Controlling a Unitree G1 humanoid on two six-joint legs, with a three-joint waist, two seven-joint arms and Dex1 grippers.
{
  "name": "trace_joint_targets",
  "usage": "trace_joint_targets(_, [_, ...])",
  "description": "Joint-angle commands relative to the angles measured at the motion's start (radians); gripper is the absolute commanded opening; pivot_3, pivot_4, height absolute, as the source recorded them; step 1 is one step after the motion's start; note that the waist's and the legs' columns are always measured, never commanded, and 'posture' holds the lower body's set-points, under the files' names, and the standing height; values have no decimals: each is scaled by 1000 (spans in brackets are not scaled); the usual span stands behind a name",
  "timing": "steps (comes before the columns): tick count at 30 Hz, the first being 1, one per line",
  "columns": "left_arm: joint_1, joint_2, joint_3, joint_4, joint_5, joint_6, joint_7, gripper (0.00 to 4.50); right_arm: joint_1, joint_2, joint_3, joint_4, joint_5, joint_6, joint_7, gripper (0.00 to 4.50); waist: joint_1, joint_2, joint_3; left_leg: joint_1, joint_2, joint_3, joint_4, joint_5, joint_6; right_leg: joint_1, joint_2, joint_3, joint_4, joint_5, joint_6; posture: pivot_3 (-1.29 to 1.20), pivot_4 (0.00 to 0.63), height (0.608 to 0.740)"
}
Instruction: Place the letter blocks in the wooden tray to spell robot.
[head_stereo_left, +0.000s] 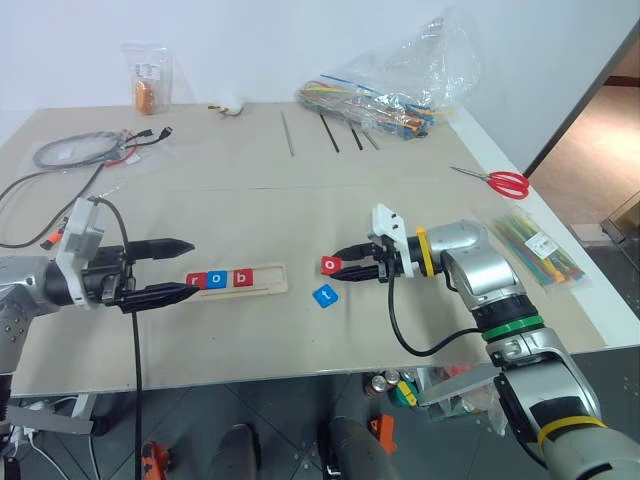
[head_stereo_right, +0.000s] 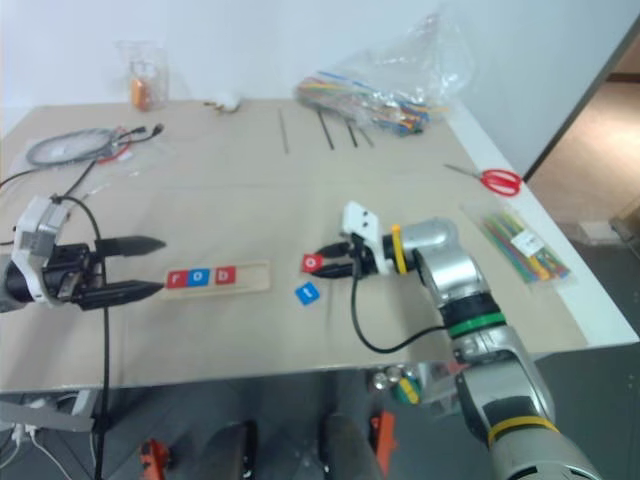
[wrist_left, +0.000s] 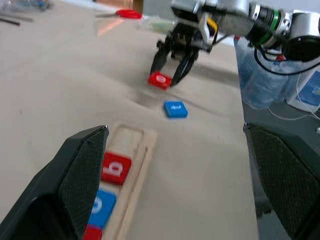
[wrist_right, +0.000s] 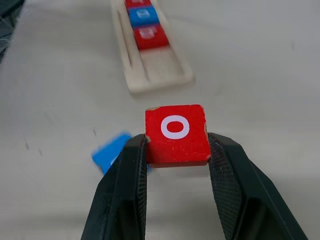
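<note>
Nearest lay the blue t block (head_stereo_left: 325, 295), flat on the bench (head_stereo_left: 300, 200) and apart from the rest, presumably left for last because it ends the word. Just beyond it, the right gripper (head_stereo_left: 345, 267) pinched the red o block (wrist_right: 176, 134) by two opposite edges, face up and clear of the bench, so the letter stayed readable and the tile could drop flat into the groove. To the left, the wooden tray (head_stereo_left: 270, 279) already held r, o and b at its left end, its right part free. The left gripper (head_stereo_left: 185, 268), spread and holding nothing, hung just off the tray's left end, probably to leave the approach open. Scissors (head_stereo_left: 497, 180) lay far right.
</note>
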Motion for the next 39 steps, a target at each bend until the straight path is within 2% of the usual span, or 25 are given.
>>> trace_joint_targets(1, [-2,29,42,22,6,-31,-26,4500,-89,42,45,-12,-26,-19,20,1175,0,0,0,0,0,0,0,0,0,0,0,0,0,0,0,0,150,740])
trace_joint_targets(9, [62,-20,62,-50,-17,-40,22,4500,-229,174,201,233,-207,-130,-32,1175,1,0,0,0,1,0,-1,0,0,0,0,0,0,0,-1,0,150,740])
trace_joint_targets(12, [98,-28,75,-76,-22,-40,33,4500,-256,206,222,283,-232,-152,-29,1175,2,0,0,-1,1,1,-1,0,0,-1,0,0,0,-1,-1,0,150,740])
trace_joint_targets(19, [155,-37,114,-128,-44,-28,72,4500,-304,258,216,364,-263,-187,-38,1175,-1,0,0,0,2,1,-1,0,0,-1,0,0,1,-1,-2,0,150,740])
trace_joint_targets(28, [168,-55,102,-148,-52,-33,97,4500,-362,315,217,418,-298,-164,-50,1175,0,0,0,1,2,1,-1,0,-1,-1,0,0,3,-1,-2,0,150,740])
trace_joint_targets(39, [169,-68,96,-152,-52,-34,108,4500,-350,371,214,448,-320,-149,-87,1175,0,0,0,1,2,1,-1,0,-1,-1,0,0,3,-1,-3,0,150,740])
